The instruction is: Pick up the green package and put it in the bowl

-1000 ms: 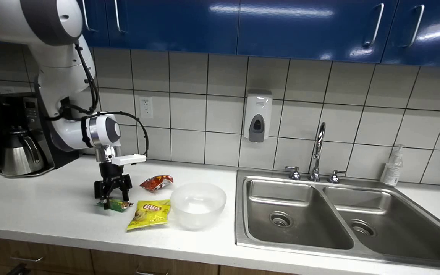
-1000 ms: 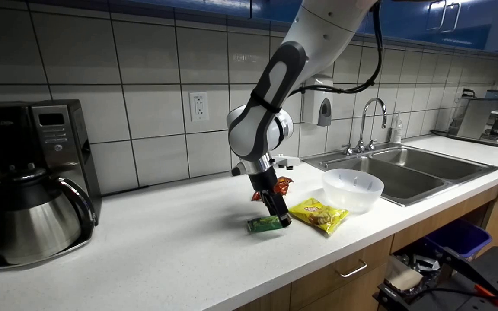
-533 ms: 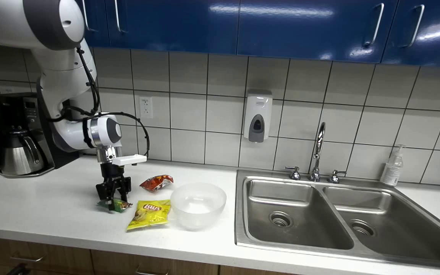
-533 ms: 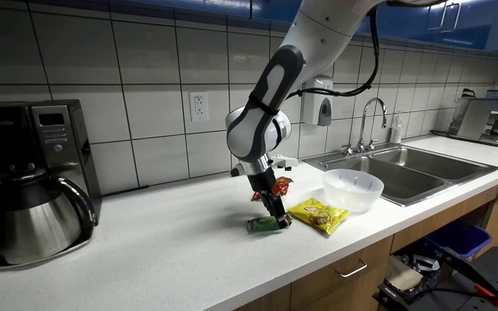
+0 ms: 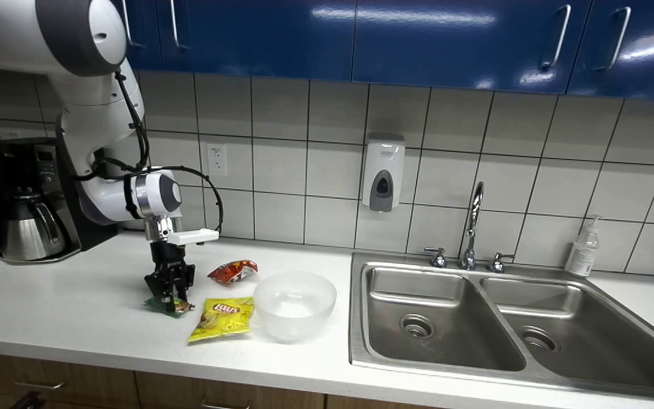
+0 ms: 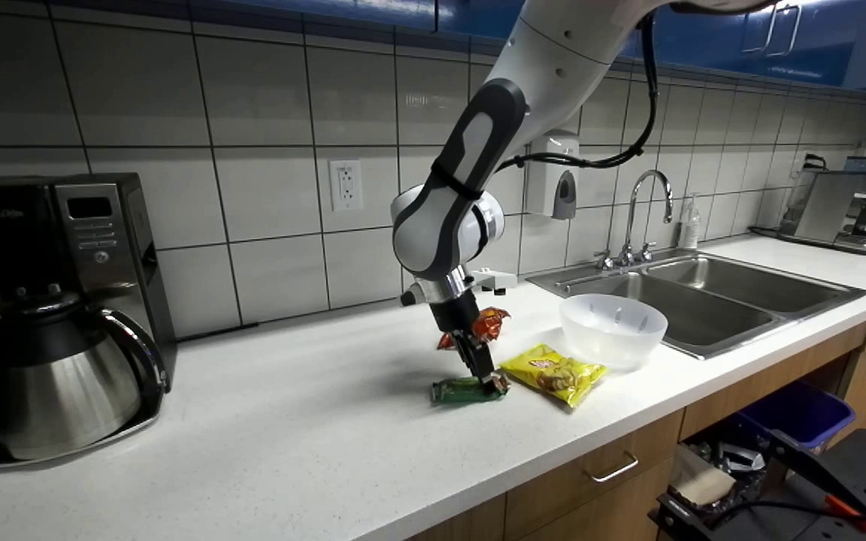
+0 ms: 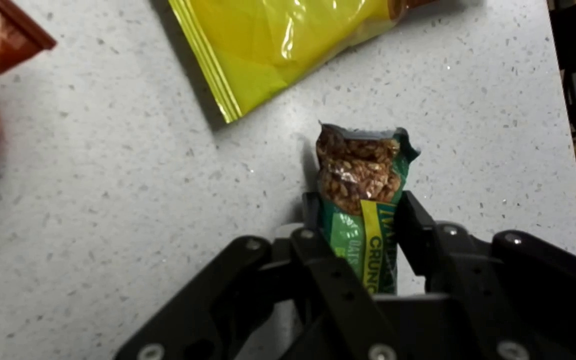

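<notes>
The green package (image 7: 350,235) lies on the counter, a small bar wrapper with brown granola printed near one end. My gripper (image 7: 360,215) is shut on it across its width, black fingers (image 7: 415,225) pressing both long sides; its near part is hidden under the gripper. In both exterior views the gripper (image 6: 489,383) reaches down to the counter, and the green package (image 6: 459,390) still rests there, sticking out to one side. The bowl (image 5: 296,326), whitish and translucent, stands beyond the yellow bag, apart from the gripper.
A yellow chip bag (image 5: 223,318) lies between the green package and the bowl. A red packet (image 5: 233,272) sits further back toward the wall. The sink (image 5: 357,324) is past the bowl; a coffee maker (image 6: 95,225) stands at the opposite end. The counter's front edge shows in the wrist view.
The fingers have come together from wide apart and now squeeze the green package, which looks narrower and bunched. The arm has dropped slightly. The bowl and other packets have stayed put.
</notes>
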Tool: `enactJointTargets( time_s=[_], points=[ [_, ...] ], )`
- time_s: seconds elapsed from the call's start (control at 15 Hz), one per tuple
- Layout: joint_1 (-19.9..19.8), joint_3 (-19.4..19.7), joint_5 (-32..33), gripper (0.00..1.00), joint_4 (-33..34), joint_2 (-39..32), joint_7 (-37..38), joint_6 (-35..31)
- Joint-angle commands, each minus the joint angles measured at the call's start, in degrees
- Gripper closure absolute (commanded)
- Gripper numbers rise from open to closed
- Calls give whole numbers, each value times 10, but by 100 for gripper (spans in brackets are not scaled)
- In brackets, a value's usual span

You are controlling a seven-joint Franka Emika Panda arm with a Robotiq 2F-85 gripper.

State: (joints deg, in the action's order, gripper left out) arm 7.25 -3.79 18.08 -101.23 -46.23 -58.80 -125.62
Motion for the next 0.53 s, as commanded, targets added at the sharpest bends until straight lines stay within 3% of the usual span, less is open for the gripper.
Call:
enactJointTargets(
  time_s=[0.0,0.47],
  points=[
    [0,-3,18,85,7,9,22,15],
    [-1,0,31,85,-50,92,57,-20]
  ],
)
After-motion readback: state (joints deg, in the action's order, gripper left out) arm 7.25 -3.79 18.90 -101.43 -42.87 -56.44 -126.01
